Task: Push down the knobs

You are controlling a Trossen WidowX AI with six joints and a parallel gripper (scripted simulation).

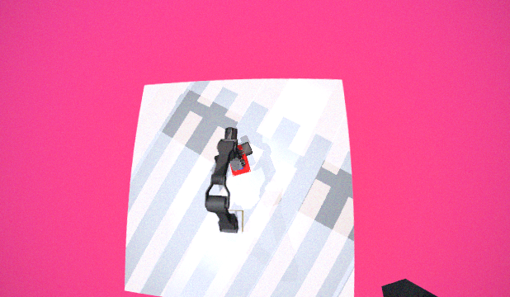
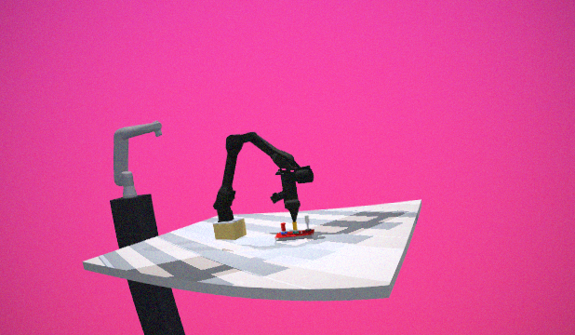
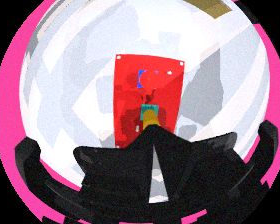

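Board first: your red circuit board (image 1: 243, 171) (image 2: 280, 236) (image 3: 125, 100) is on the patterned table (image 1: 300, 103) (image 2: 334, 292) (image 3: 56, 100), directly below the gripper (image 1: 242, 162) (image 2: 295, 221) (image 3: 152, 128). In the wrist view, you see its far end reach out ahead of the fingertips, while the black fingers hide part of its near end.

Your gripper is closed, with its narrow tips together and pointed down at the top of the yellow knob (image 2: 295, 226) (image 3: 150, 119). The tips look to be touching that top, though you can't confirm the contact from these views. Nothing is gripped; the knob is beneath the tips, not between them.

Under the yellow knob you can see the teal potentiometer (image 2: 295, 232) (image 3: 145, 108). You can't tell whether that knob sits fully against it. The red knob (image 2: 283, 226) (image 3: 149, 79) stands over the blue potentiometer (image 2: 283, 233) (image 3: 140, 86), nearer the arm's tan base block (image 2: 230, 230) (image 3: 211, 7) and apart from your fingertips. Its seating is too small to judge. On the yellow knob's other side, you have a pale upright post (image 2: 307, 221).
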